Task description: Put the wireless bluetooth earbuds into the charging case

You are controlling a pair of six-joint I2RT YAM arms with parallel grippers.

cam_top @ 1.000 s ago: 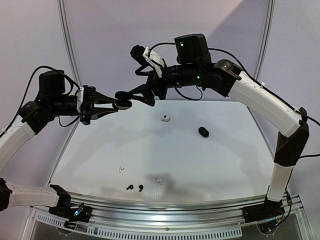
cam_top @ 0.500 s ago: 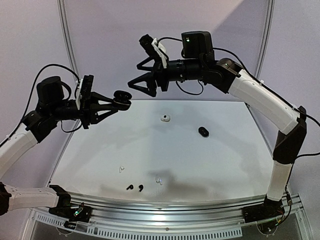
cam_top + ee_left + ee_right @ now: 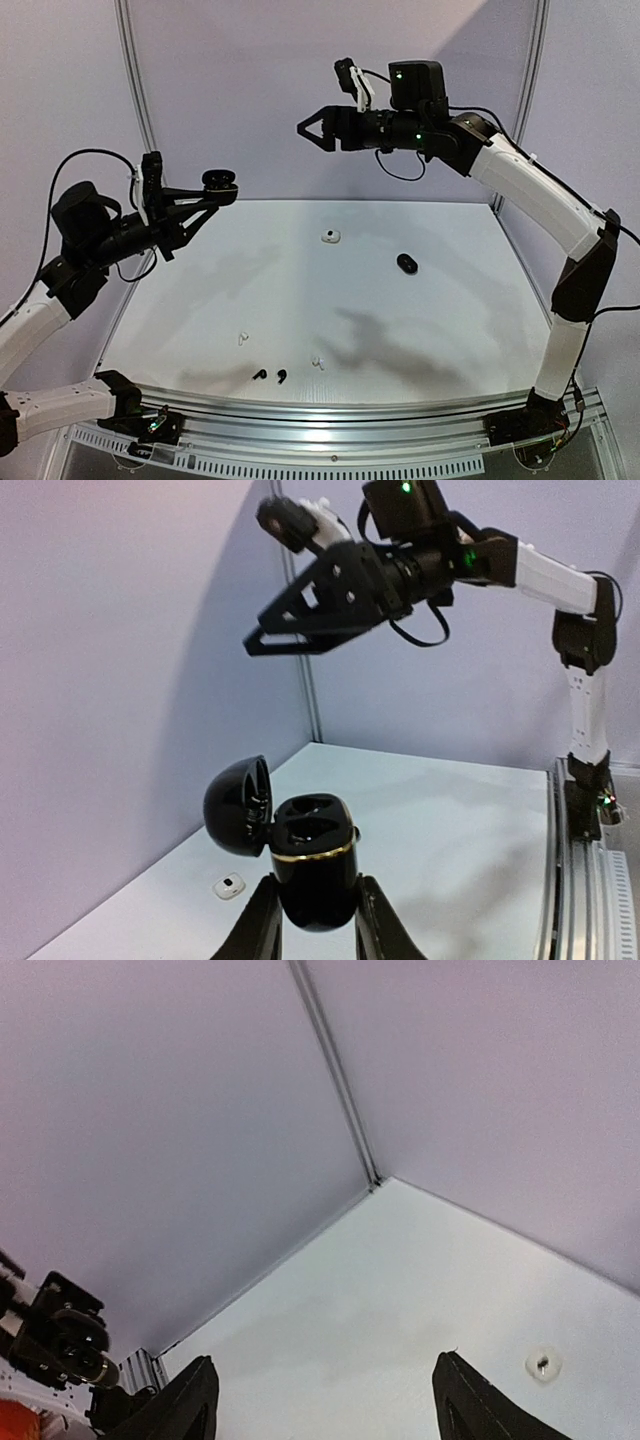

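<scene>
Four earbuds lie by the counter's near edge in the top view, two black earbuds (image 3: 260,375) flanked by two white earbuds (image 3: 241,338), none in a case. The left gripper (image 3: 214,190) clamps the black charging case (image 3: 219,179) high over the far left corner. The right gripper (image 3: 312,128) hangs spread and empty above the far edge. A white case (image 3: 331,236) and a second black case (image 3: 406,263) sit toward the far edge of the plain white counter (image 3: 400,340), with lilac walls behind.

From the left wrist, the black charging case (image 3: 312,855) has its lid open and both wells look empty. I judge it should come low and level near the buds before the right arm picks one.

From the right wrist, the fingers (image 3: 190,1405) gape above the counter; the white speck (image 3: 541,1363) is probably the white case.
</scene>
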